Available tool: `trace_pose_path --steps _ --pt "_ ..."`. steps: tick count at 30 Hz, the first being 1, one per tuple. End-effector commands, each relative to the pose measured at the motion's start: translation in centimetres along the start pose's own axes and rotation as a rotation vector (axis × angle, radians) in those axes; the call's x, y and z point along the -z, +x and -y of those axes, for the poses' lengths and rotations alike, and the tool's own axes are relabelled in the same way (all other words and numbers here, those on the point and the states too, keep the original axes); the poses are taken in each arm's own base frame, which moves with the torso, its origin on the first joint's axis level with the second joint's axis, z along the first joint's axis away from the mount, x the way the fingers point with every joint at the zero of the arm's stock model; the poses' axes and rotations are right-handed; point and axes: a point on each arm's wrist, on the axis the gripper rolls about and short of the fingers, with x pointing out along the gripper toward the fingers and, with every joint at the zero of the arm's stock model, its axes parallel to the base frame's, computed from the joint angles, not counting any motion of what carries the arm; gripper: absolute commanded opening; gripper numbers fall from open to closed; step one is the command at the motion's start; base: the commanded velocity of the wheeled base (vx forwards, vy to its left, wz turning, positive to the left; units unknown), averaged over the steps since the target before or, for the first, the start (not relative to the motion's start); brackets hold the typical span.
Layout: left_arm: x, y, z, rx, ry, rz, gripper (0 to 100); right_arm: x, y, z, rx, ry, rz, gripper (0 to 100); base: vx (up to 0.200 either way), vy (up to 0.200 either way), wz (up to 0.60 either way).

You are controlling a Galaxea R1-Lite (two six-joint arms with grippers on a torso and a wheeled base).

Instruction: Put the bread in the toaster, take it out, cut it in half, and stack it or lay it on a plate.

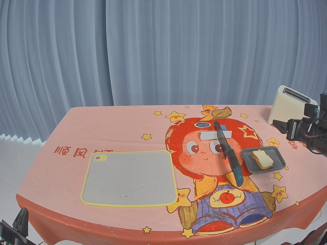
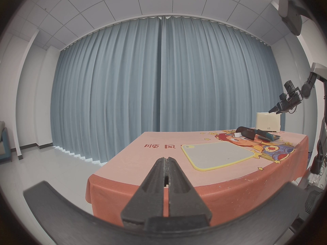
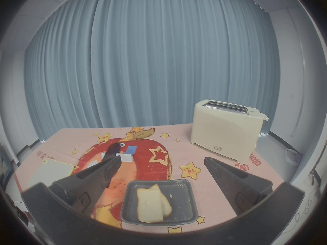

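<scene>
Two cut pieces of bread (image 1: 262, 159) (image 3: 151, 205) lie stacked on a dark grey plate (image 1: 279, 157) (image 3: 185, 201) at the table's right. The cream toaster (image 1: 289, 106) (image 3: 224, 130) stands behind it at the far right corner, its slots empty. My right gripper (image 1: 277, 125) (image 3: 162, 160) hovers open above the table's right edge, between the toaster and the plate, and holds nothing. My left gripper (image 2: 167, 177) (image 1: 21, 220) is shut and empty, low off the table's front left corner. A knife (image 1: 229, 152) (image 3: 112, 150) with a teal handle lies left of the plate.
A grey cutting board (image 1: 129, 177) (image 2: 218, 153) with a yellow rim lies at the front left. The knife's blade rests on a small white and blue block (image 1: 213, 134). A blue curtain hangs behind the table.
</scene>
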Motion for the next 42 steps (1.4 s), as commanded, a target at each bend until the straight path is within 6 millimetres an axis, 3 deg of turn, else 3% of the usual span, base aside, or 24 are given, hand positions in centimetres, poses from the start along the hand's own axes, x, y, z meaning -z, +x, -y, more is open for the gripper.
trace_pose_path --steps 1,7,32,42 --pt "0.5 0.0 0.0 -0.001 0.000 -0.001 0 -0.4 -0.8 0.1 -0.041 0.009 0.033 100 0.000 0.000 0.00" --pt "0.5 0.0 0.0 -0.001 0.000 -0.001 0 -0.7 -1.3 0.9 -0.171 0.025 0.043 100 0.000 0.000 0.00" --pt "0.5 0.0 0.0 -0.001 0.000 0.000 0 -0.1 -3.2 2.0 -0.143 0.018 0.072 100 0.000 0.000 0.00" --pt "0.5 0.0 0.0 -0.001 0.000 -0.001 0 0.9 -6.1 3.0 -0.120 0.020 0.156 100 0.000 0.000 0.00"
